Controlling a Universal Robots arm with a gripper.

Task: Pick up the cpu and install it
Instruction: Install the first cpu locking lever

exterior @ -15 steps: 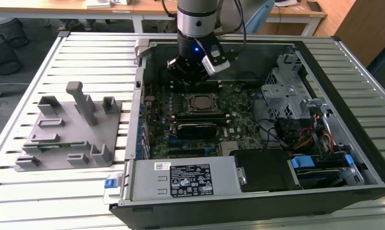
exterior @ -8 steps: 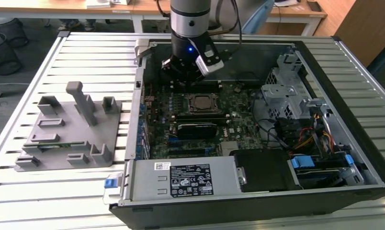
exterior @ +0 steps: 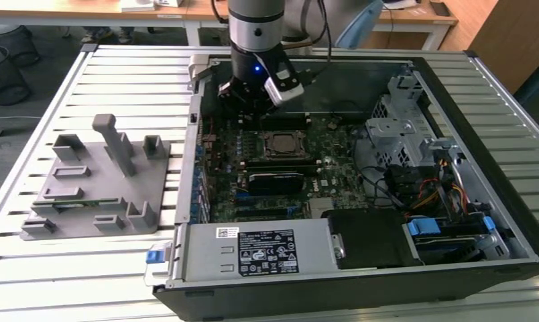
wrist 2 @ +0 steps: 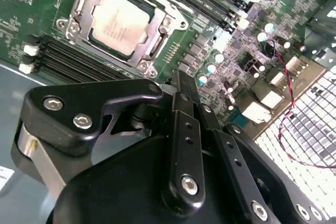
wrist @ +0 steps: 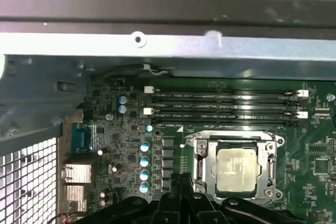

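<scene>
The cpu [exterior: 279,144] lies flat in the motherboard socket, its silver top facing up, with the metal socket frame [wrist 2: 157,30] around it. Both wrist views show the cpu [wrist 2: 119,22] [wrist: 239,169] sitting square in that frame. My gripper [exterior: 250,111] hangs above the board toward the far wall of the open computer case, apart from the cpu. Its black fingers [wrist 2: 181,85] come together at the tips with nothing between them, and the gripper [wrist: 181,182] stands beside the socket's corner.
A grey plastic fixture [exterior: 100,181] stands on the slatted table at the exterior view's left. Inside the case are memory slots [wrist: 226,106], the power supply [exterior: 251,251], a metal drive cage [exterior: 399,127] and loose cables [exterior: 430,194].
</scene>
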